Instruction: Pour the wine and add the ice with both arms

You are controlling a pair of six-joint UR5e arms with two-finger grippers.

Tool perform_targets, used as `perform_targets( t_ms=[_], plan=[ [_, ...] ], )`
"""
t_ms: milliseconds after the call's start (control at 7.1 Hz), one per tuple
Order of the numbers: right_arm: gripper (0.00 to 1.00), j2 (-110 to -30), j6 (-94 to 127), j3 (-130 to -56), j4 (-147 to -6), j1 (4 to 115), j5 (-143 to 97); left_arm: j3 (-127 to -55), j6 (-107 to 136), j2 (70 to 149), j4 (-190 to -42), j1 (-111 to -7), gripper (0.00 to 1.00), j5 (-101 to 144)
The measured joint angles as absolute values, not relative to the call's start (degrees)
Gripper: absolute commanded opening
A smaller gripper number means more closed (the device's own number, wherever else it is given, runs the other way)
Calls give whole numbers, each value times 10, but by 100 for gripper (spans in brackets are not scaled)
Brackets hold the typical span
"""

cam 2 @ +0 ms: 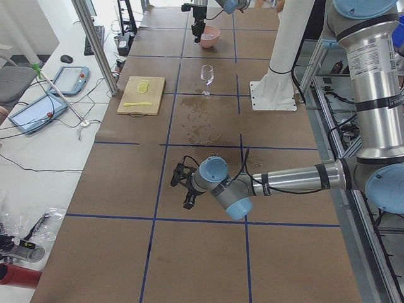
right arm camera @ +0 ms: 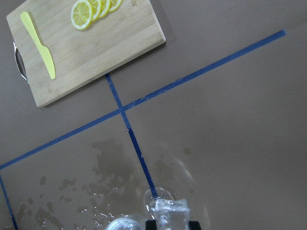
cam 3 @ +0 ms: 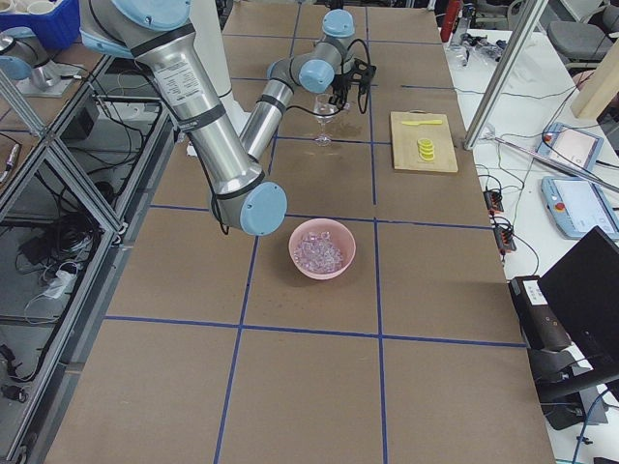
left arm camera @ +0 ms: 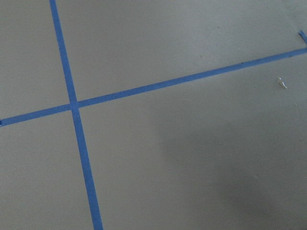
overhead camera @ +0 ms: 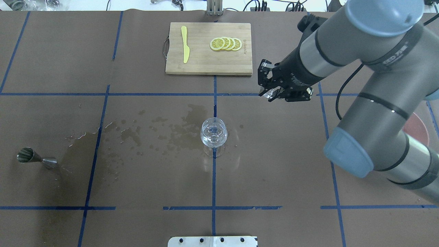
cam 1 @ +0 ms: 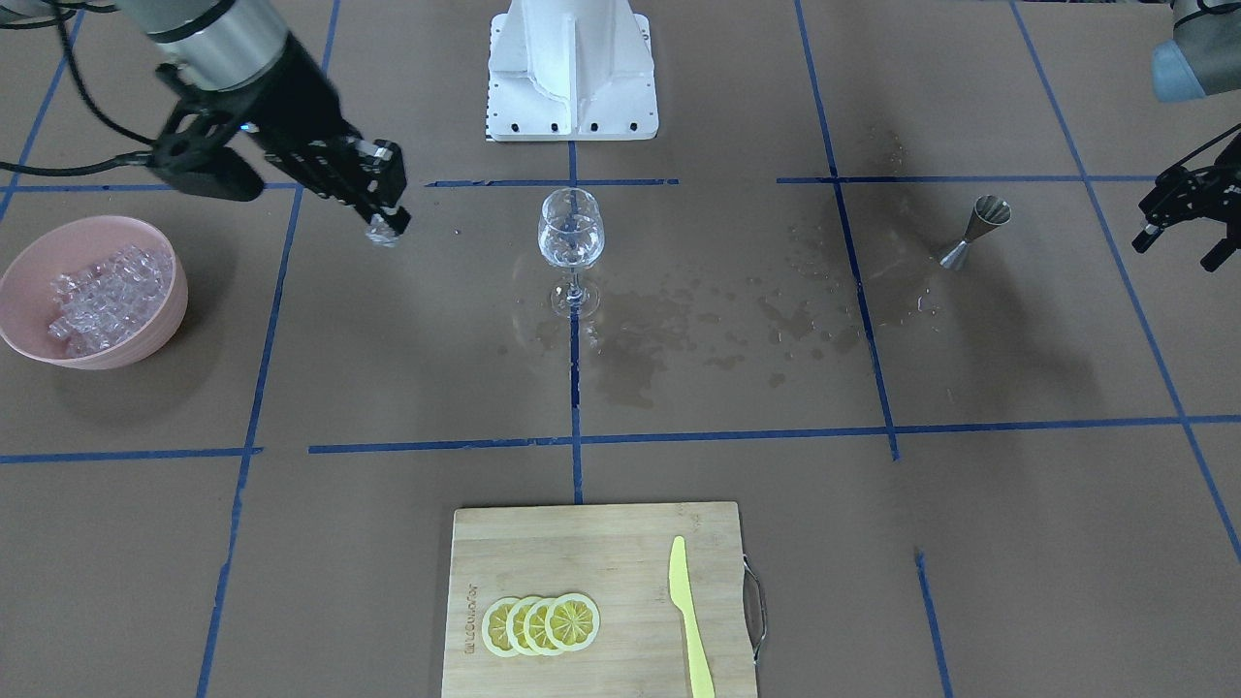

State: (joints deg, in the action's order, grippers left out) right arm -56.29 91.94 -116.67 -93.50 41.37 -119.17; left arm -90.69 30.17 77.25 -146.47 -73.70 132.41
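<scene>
My right gripper (cam 1: pixel 386 228) is shut on one clear ice cube (overhead camera: pixel 272 92), held in the air between the pink bowl and the wine glass, apart from the glass. The cube also shows between the fingertips in the right wrist view (right arm camera: pixel 169 213). The wine glass (cam 1: pixel 570 233) stands upright at the table's middle (overhead camera: pixel 213 133); clear glinting contents show in it, and I cannot tell liquid from ice. The ice (cam 1: pixel 97 296) lies heaped in the pink bowl (cam 1: pixel 145 344). My left gripper (cam 1: pixel 1178 233) hangs open and empty at the table's far left end.
A metal jigger (cam 1: pixel 974 231) sits on a wet patch of the brown paper. Dark wet stains (cam 1: pixel 679 330) spread between it and the glass. A wooden cutting board (cam 1: pixel 582 553) holds lemon slices (cam 1: pixel 540 623) and a yellow knife (cam 1: pixel 688 611). The white pedestal (cam 1: pixel 572 68) is behind the glass.
</scene>
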Motion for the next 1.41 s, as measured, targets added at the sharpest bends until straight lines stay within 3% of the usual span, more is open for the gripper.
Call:
perform_targets(
  t_ms=[704,845,1408],
  plan=[
    [0,-484,1007,-1123,-935,294,-1061,-924,202,784,-1398,-754,100,1372],
    [99,-478,1009,-1117,-935,290,-1057,-926,196,783,-1397,-758,100,1371],
    [100,-485,1006,-1123,-936,285,-1045,-934,180,781,-1369,-764,100,1371]
  ],
)
